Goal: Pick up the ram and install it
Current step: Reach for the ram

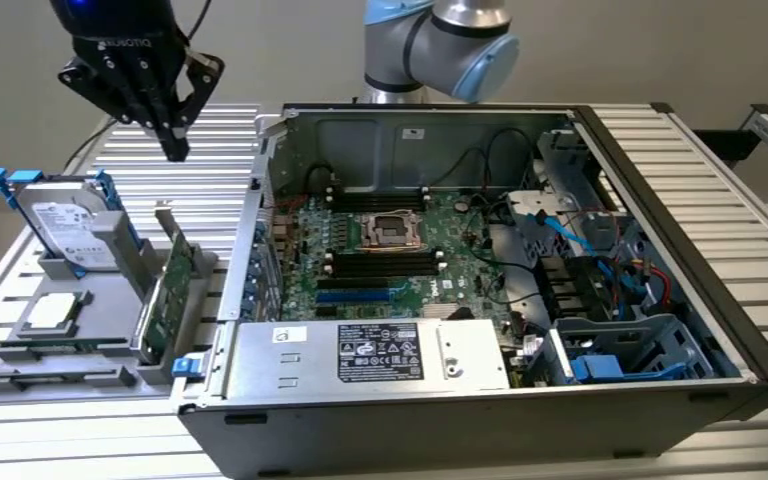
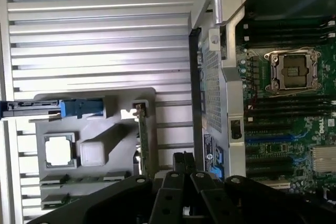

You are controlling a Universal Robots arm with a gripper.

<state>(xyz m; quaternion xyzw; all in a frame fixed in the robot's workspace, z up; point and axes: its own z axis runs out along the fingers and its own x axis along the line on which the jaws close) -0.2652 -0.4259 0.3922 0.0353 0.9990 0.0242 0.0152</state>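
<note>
The ram [image 1: 64,347] is a slim green stick lying in a low slot of the grey holder [image 1: 117,290], near its front. In the wrist view the ram [image 2: 79,178] sits just below the square silver chip [image 2: 58,150]. My gripper [image 1: 173,148] hangs high above the ribbed table behind the holder, well away from the ram. Its black fingers [image 2: 178,169] are pressed together and hold nothing. The open computer case [image 1: 491,300] shows the motherboard with dark memory slots [image 1: 384,265] below the processor socket [image 1: 391,228].
On the holder stand a hard drive in a blue frame [image 1: 71,225], the silver chip [image 1: 51,312] and a tall green expansion card [image 1: 164,300]. The case wall [image 1: 257,230] rises beside the holder. A power supply [image 1: 371,352] and cables [image 1: 584,270] fill the case.
</note>
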